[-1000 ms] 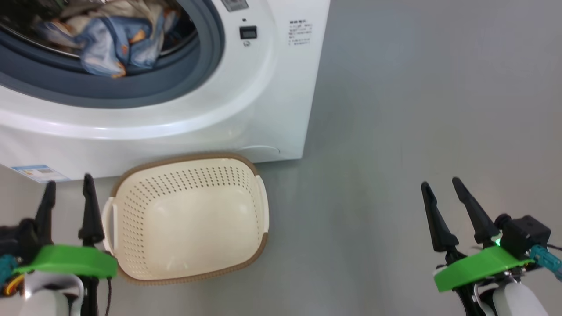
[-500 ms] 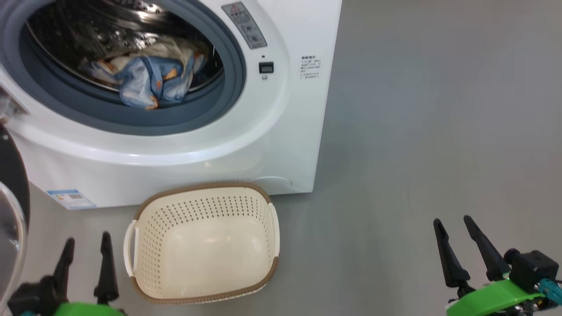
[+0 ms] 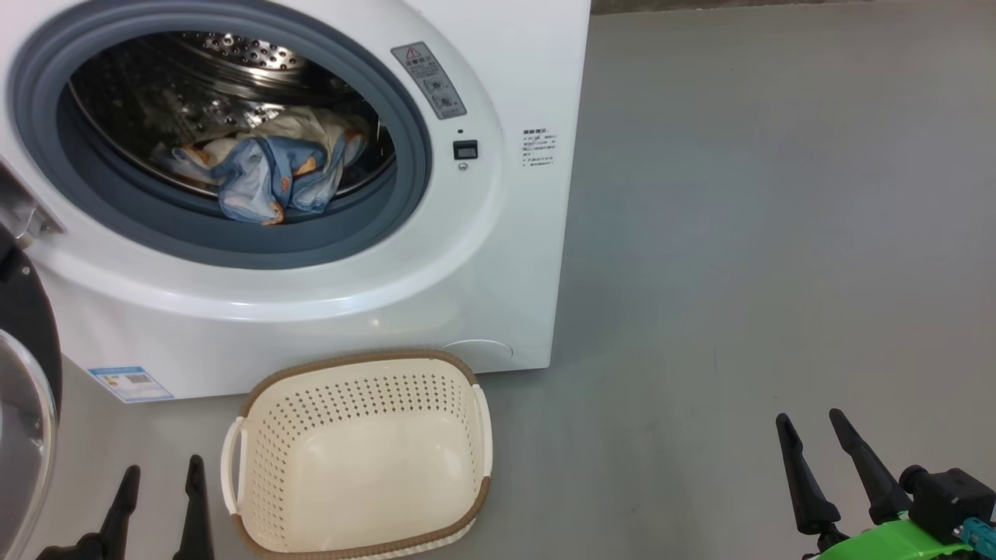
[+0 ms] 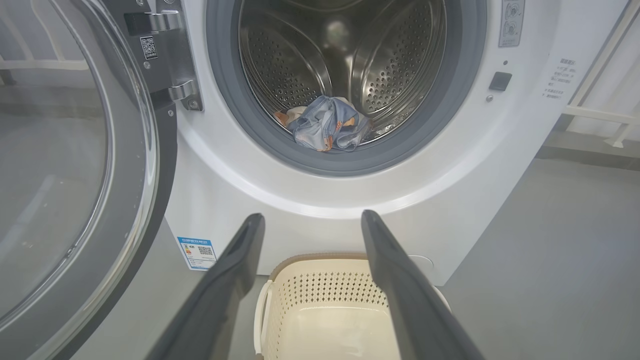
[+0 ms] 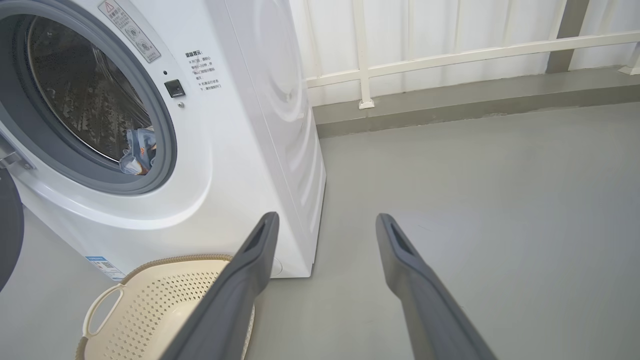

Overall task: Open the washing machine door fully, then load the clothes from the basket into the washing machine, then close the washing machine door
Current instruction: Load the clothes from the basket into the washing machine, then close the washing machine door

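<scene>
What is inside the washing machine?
A bundle of light blue printed clothes with a cream piece lies at the front of the steel drum, by the grey gasket. Whatever lies under the bundle is covered.

Long tapering black jaws, bright green wrist plate (image 3: 887,542), small black box (image 3: 951,498)

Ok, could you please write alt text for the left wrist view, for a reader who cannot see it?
A white washing machine stands with its door swung open at the left and blue printed clothes lying in the steel drum. Below it sits a cream basket, seen past the two dark fingers of the open left pincer.
</scene>
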